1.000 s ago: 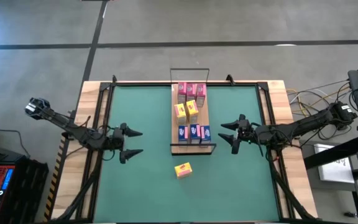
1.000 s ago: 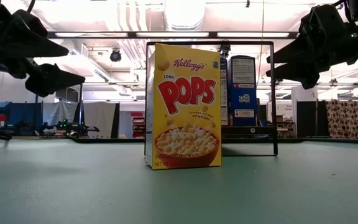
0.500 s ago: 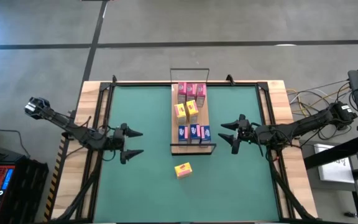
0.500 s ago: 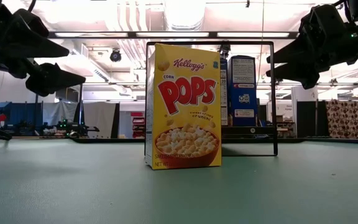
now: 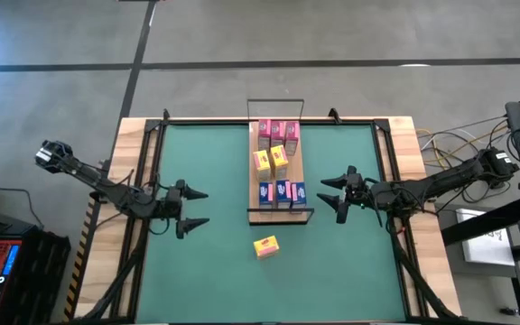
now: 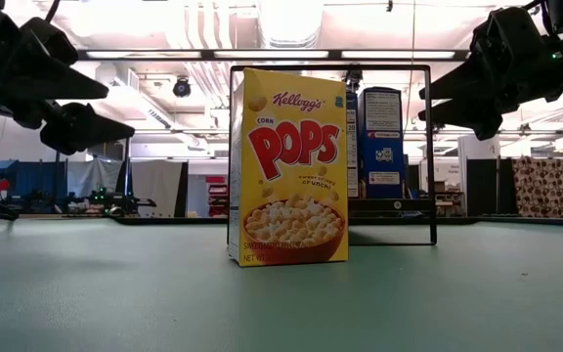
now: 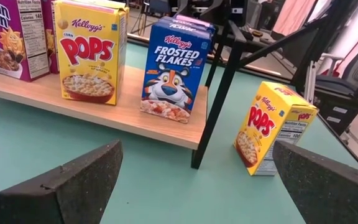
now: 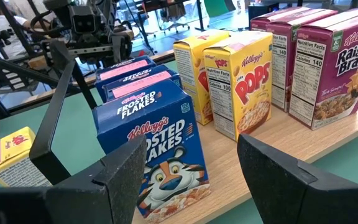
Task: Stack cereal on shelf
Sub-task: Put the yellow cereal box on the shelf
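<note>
Hovering over the green bench (image 5: 206,271) on the shelf's left side, the left pincer (image 5: 195,207) stands with its jaws spread wide and holds nothing. Straight ahead of it, well apart, lies the shelf (image 5: 277,215), a narrow light-wood board with a black wire rail (image 5: 281,218) at its near end. Ahead of this pincer and off toward the bench's front edge, a lone yellow Corn Pops box (image 5: 265,246) stands on the green surface, off the shelf and just beyond that rail.

On the shelf, the boxes sit in three groups: blue Frosted Flakes boxes (image 5: 282,191) nearest the rail, yellow Corn Pops boxes (image 5: 271,160) at the middle, and magenta Raisin Bran boxes (image 5: 276,132) at the far end.

On the shelf's other side, the right pincer (image 5: 330,194) hangs above the bench, pointing at the blue boxes. Its jaws are parted, less widely than the left one's, and there is nothing between them. The blue boxes are the closest things in front of it, near but not touching.
</note>
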You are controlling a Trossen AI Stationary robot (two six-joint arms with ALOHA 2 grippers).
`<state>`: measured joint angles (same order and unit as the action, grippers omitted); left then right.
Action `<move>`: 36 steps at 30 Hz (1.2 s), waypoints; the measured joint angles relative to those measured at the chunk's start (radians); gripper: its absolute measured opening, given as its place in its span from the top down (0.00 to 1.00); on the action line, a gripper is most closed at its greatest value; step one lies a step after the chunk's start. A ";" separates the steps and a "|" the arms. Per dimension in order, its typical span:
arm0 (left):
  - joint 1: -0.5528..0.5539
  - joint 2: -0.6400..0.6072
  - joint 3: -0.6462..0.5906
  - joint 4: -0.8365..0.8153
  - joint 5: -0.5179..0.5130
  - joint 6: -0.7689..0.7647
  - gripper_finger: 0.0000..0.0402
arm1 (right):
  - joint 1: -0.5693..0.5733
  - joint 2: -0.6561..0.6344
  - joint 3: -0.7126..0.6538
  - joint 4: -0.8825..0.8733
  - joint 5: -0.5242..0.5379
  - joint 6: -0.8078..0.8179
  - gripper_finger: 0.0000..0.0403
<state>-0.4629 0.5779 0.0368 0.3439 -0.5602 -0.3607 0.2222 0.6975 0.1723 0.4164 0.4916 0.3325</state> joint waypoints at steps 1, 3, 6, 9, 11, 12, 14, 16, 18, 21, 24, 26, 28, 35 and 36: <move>0.000 0.002 0.000 0.000 0.000 0.000 0.01 | 0.000 0.000 0.000 0.000 0.000 0.000 0.40; 0.000 0.007 0.000 0.000 0.000 0.000 0.01 | 0.000 0.000 0.000 0.000 0.000 0.000 0.40; 0.000 0.014 0.000 0.000 0.000 0.000 0.01 | 0.000 0.000 0.000 0.000 0.000 0.000 0.40; 0.000 0.020 0.000 0.000 0.000 0.000 0.01 | 0.000 0.000 0.000 0.000 0.000 0.000 0.40; 0.000 0.024 0.000 0.000 0.000 0.000 0.01 | 0.000 0.000 0.000 0.000 0.000 0.000 0.40; 0.000 0.026 0.000 0.000 -0.001 0.000 0.01 | 0.000 0.000 0.000 0.000 0.000 0.000 0.40; 0.000 0.031 0.000 0.000 -0.001 0.000 0.01 | 0.000 0.000 0.000 0.000 0.000 0.000 0.40; 0.000 0.036 0.000 0.000 -0.001 0.000 0.01 | 0.000 0.000 0.000 0.008 -0.001 -0.001 0.40; 0.000 0.041 0.000 0.000 0.000 0.000 0.01 | 0.000 0.000 0.000 0.020 -0.001 0.000 0.40; 0.000 0.049 0.000 0.000 0.000 0.000 0.01 | 0.000 0.000 0.000 0.022 -0.046 0.003 0.40; 0.000 0.057 0.000 0.000 -0.001 0.000 0.01 | 0.000 0.000 0.000 0.088 -0.052 0.008 0.40; 0.000 0.062 0.000 0.000 0.000 0.000 0.01 | 0.000 0.000 0.000 0.125 -0.047 0.006 0.40; 0.000 0.068 0.000 0.000 -0.001 0.000 0.01 | 0.000 0.000 0.000 0.144 -0.046 0.008 0.40; 0.000 0.088 0.000 0.000 -0.001 0.000 0.01 | 0.000 0.000 0.088 0.051 -0.046 0.075 0.40; 0.000 0.091 0.000 0.001 -0.001 0.000 0.01 | 0.000 0.000 0.118 -0.015 -0.046 0.103 0.40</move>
<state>-0.4633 0.6686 0.0368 0.3449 -0.5608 -0.3607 0.2226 0.6971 0.2902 0.4013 0.4454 0.4358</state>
